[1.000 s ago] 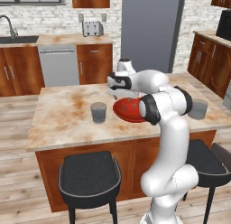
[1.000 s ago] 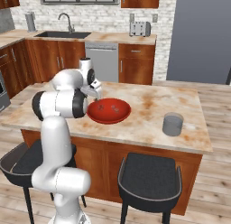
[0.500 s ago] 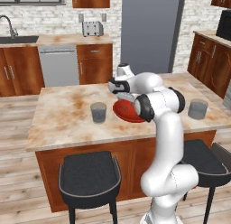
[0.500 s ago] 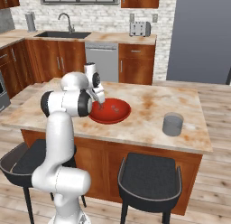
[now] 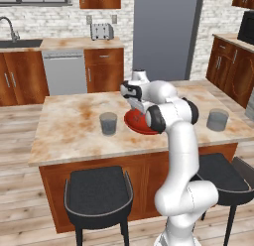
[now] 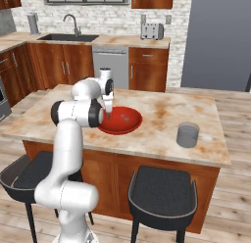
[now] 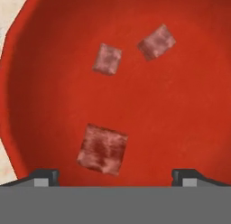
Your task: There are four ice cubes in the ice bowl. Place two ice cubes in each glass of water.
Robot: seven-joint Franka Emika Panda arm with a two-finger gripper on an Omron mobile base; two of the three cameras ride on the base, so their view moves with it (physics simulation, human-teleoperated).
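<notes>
Red bowl: the ice bowl [image 7: 189, 128] sits on the marble-look table [image 5: 69, 121], roughly mid-island, round so no real long axis, opening facing straight up.
Ice cubes: three ice cubes [image 7: 102, 149] visible inside the bowl from the hand view, one big and close near the tool's tips, two smaller ones further in, all lying flat and turned a bit diagonal. Can't find a fourth.
Tool: the tool [image 7: 113, 178] hangs right over the bowl pointing down into it, tips spread wide apart, nothing between them.
Glasses: one glass of water [image 5: 108, 123] just left of the bowl, upright; the other glass [image 5: 217, 119] well off to the right, also upright.
Stools: two black stools [image 5: 99, 193] tucked at the near side.
</notes>
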